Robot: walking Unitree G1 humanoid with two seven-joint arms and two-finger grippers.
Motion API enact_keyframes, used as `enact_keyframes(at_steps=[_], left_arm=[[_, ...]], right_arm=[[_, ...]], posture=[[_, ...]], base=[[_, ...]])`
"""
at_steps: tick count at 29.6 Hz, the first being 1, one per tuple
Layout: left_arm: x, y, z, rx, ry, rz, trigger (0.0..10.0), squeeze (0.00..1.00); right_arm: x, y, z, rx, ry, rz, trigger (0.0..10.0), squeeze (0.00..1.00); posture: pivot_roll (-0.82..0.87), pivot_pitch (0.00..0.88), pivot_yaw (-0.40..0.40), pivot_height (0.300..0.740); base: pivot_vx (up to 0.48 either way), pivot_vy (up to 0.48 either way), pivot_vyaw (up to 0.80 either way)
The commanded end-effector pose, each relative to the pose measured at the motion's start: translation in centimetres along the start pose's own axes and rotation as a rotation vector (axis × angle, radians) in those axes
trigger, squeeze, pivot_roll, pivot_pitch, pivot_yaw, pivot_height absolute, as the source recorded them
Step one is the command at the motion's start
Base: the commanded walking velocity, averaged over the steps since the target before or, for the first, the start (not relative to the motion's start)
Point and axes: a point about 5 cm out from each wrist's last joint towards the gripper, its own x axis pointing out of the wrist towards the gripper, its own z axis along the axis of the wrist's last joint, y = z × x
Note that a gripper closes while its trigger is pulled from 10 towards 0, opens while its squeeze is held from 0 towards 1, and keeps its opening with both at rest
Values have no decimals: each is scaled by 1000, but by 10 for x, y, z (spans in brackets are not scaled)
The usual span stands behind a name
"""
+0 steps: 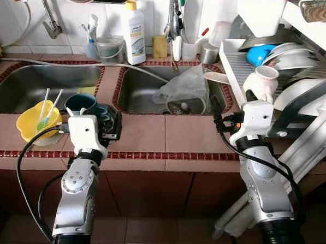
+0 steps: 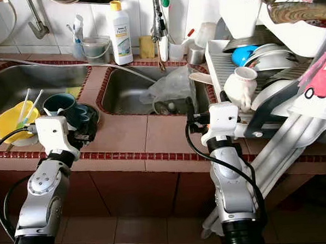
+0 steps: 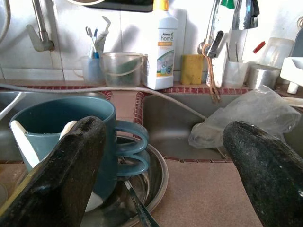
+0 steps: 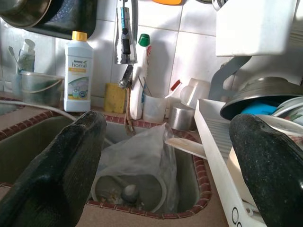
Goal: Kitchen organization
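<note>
Two robot arms reach over a tiled kitchen counter with two sinks.

The left gripper [image 3: 161, 156] is spread wide, holding nothing. It sits low on the left of the head view, right by a blue mug [image 1: 79, 103]. The mug stands in a shiny metal bowl [image 3: 154, 177] on the counter [image 1: 153, 136]. A yellow bowl [image 1: 34, 122] with two white sticks in it is just to the left of the mug. The right gripper [image 4: 165, 175] is spread wide too, with nothing in it. It is in the middle right of the picture, at the edge of the right sink [image 1: 142, 90]. A clear plastic bag [image 1: 186, 88] lies in that sink. A white dish rack [image 1: 234, 69] full of plates and bowls stands at the right. A white soap bottle [image 1: 134, 33] stands at the top, by the wall.
</note>
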Motion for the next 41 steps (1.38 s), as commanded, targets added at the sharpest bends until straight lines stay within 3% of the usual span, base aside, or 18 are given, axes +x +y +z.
enact_keyframes(at_steps=[1,9,35,41], left_arm=[[2,-2,7,3,-19,2,10000,0],[0,-2,5,9,-10,-7,10000,0],[0,-6,6,26,-3,-32,10000,0],[0,-9,6,51,0,-52,10000,0]], right_arm=[[1,0,1,-11,-3,6,10000,0],[0,4,0,-26,-2,24,10000,0],[-2,10,-1,-44,-3,59,10000,0],[-3,10,-1,-48,-2,60,10000,0]], posture=[[-7,0,-14,740],[-6,0,-17,740],[-3,0,-16,740],[-7,0,-12,740]], base=[[0,0,0],[0,98,0],[0,394,0],[0,0,0]])
